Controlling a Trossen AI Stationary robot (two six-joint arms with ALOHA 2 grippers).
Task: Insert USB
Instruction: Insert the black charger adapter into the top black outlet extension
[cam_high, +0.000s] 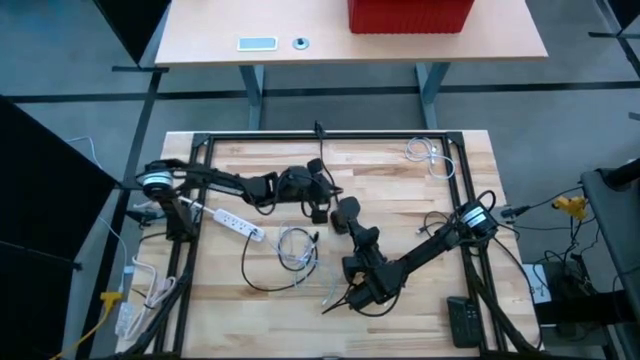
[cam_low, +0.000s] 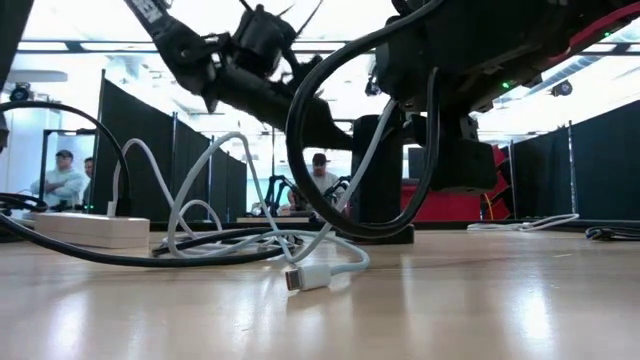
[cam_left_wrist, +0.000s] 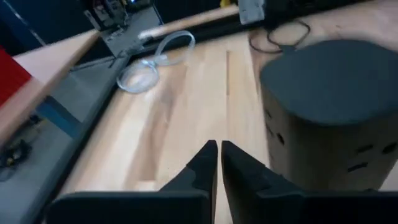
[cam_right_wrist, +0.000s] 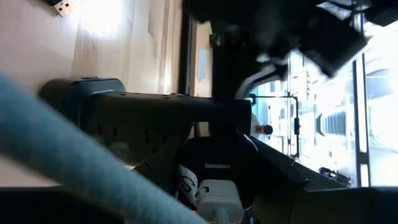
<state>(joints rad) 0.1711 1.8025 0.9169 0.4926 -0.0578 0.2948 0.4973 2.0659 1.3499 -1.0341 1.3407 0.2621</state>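
Observation:
A dark upright tower hub (cam_high: 345, 212) (cam_left_wrist: 329, 112) (cam_right_wrist: 124, 118) stands on its base mid-table. My right gripper (cam_high: 355, 232) (cam_right_wrist: 217, 200) is at the hub's near side, shut on a white USB plug (cam_right_wrist: 219, 191). The plug's white cable (cam_high: 295, 245) (cam_low: 230, 200) lies looped on the wood. The cable's other connector (cam_low: 305, 277) rests flat on the table. My left gripper (cam_high: 320, 200) (cam_left_wrist: 217, 152) hovers high at the hub's left side. Its fingers are shut, with only a slit between them. My right gripper pinches the white USB plug (cam_right_wrist: 214, 186) between its two fingers, lifted clear of the table and close to the hub's wall. The cable (cam_low: 355, 180) hangs slack from the plug down to the table. Whether my left gripper touches the hub I cannot tell.
A white power strip (cam_high: 235, 222) (cam_low: 85, 228) lies to the left with a black cord (cam_high: 265, 280) curving near it. A clear coiled cable (cam_high: 425, 152) (cam_left_wrist: 149, 65) sits at the far right corner. A black device (cam_high: 462, 322) lies near right. People (cam_low: 320, 180) stand beyond the table.

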